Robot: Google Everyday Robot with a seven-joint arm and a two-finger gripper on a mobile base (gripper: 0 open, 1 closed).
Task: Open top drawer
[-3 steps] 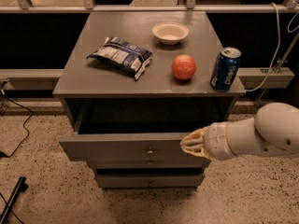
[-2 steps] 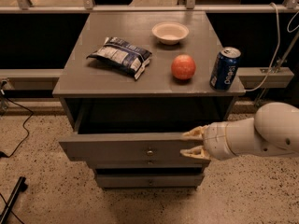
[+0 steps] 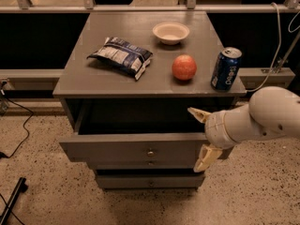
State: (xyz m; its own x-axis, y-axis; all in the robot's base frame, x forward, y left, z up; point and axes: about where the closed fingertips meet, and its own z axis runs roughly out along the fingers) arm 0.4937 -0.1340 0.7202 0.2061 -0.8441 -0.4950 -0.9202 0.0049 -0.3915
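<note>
The top drawer (image 3: 117, 147) of the grey cabinet is pulled out, its dark inside showing behind the front. A small round metal knob (image 3: 150, 153) sits at the front's centre. My gripper (image 3: 198, 137) is at the drawer's right end, fingers spread wide open. One tan finger (image 3: 198, 114) is above the drawer front by the opening, the other (image 3: 204, 159) hangs below and in front of it. The gripper holds nothing. Two narrower drawers (image 3: 150, 180) show below.
On the cabinet top (image 3: 84, 78) lie a chip bag (image 3: 122, 55), a white bowl (image 3: 171, 32), a red apple (image 3: 183, 67) and a blue soda can (image 3: 226, 68). A cable (image 3: 14, 109) runs on the speckled floor at the left. A railing stands behind.
The gripper's fingers have spread from about half open to wide open. The gripper has shifted slightly right, off the drawer front. The drawer stays pulled out.
</note>
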